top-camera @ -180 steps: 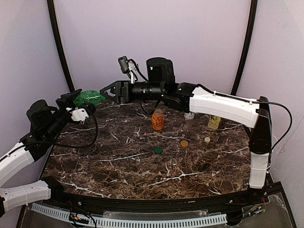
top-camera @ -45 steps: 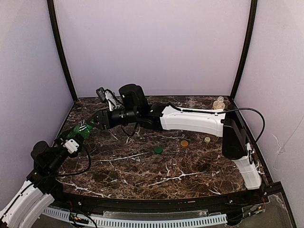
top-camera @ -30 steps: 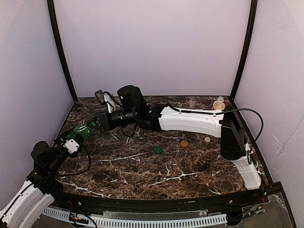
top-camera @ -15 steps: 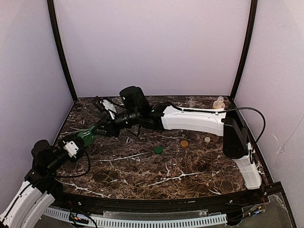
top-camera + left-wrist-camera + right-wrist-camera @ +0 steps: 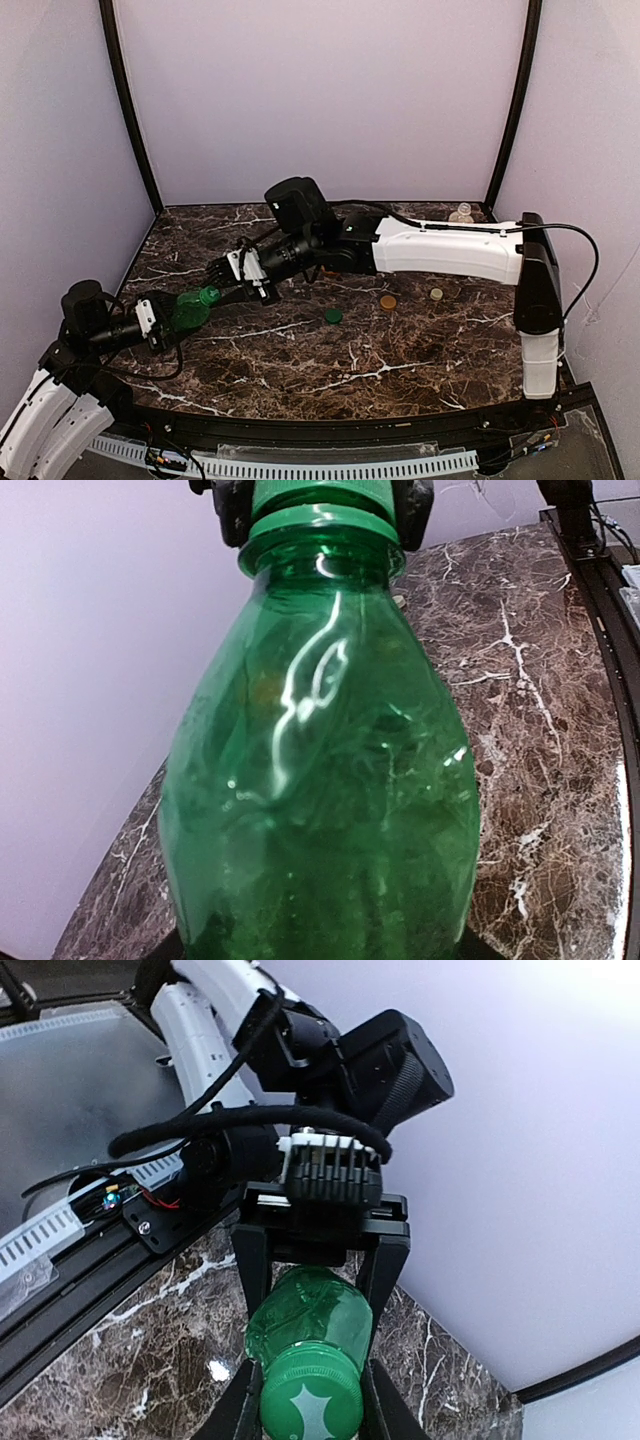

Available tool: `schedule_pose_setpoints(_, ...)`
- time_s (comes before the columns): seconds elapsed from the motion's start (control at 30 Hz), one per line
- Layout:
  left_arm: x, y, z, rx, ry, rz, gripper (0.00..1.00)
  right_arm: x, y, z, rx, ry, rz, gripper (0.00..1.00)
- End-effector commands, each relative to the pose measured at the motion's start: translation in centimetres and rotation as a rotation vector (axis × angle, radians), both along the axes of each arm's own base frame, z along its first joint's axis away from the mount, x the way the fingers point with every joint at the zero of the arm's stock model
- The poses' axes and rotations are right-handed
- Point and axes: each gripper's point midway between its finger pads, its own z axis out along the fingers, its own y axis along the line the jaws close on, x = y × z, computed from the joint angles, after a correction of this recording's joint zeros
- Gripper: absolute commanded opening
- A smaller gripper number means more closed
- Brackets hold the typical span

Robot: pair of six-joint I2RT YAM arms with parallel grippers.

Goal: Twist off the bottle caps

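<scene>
Right wrist view showed the right gripper (image 5: 310, 1406) clamped narrowly on the green cap (image 5: 311, 1398), while just beyond it the left gripper (image 5: 316, 1290) held the green bottle (image 5: 305, 1322).

No word, brand or number can be read in any view. The one sign is a pale five-pointed star, perhaps moulded rather than printed, on the top of the green cap (image 5: 310, 1407) in the right wrist view. The green bottle (image 5: 320, 810) shows only bare plastic and glints in the left wrist view. The back bottle (image 5: 461, 213) is too small to read from above.
</scene>
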Motion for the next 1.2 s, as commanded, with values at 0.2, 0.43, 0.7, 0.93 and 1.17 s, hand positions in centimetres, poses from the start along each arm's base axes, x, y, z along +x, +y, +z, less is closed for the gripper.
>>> schedule_pose_setpoints(0.2,-1.3,-0.8,-0.4,-0.057,0.144,-0.062,0.19,0.3,-1.2,-1.3,0.003,-0.411,0.084,0.00)
schedule_pose_setpoints(0.43,-1.1,-0.8,-0.1,-0.063,0.128,-0.056,0.18,0.4,-0.3,-1.2,0.004,-0.401,0.052,0.49)
schedule_pose_setpoints(0.7,-0.5,-0.2,-0.4,-0.054,0.106,-0.004,0.18,1.5,-0.9,3.5,0.103,-0.277,-0.127,0.78)
schedule_pose_setpoints(0.93,3.0,2.1,1.3,-0.048,-0.061,0.204,0.18,0.7,-2.0,6.7,0.100,0.205,-0.220,0.85)
schedule_pose_setpoints(1.17,4.6,4.0,0.6,0.028,-0.159,0.326,0.18,5.3,-1.2,8.0,0.134,0.919,-0.542,0.79)
